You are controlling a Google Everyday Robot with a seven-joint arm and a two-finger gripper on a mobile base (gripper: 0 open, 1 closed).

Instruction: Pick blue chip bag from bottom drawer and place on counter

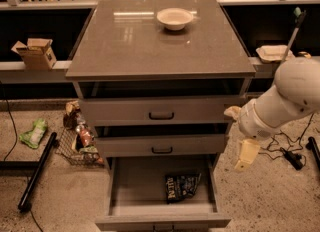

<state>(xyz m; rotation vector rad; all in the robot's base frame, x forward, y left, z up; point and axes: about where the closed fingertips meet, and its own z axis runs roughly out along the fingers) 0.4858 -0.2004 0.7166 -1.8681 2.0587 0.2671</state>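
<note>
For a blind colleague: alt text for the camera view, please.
A blue chip bag lies in the open bottom drawer of a grey cabinet; the robot's gripper hangs right of the cabinet, apart from it. A white bowl sits on the counter.

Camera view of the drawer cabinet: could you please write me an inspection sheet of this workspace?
Surface: counter holds one white bowl.
Job's things: blue chip bag lies in the open bottom drawer, right of centre.
Clutter: wire basket of snacks and green packet on floor, left; cardboard box on shelf.
Grippers: claw hangs right of the cabinet, outside the drawer.
Cables: black cable on floor, right.
Surroundings: black pole on floor, left.
</note>
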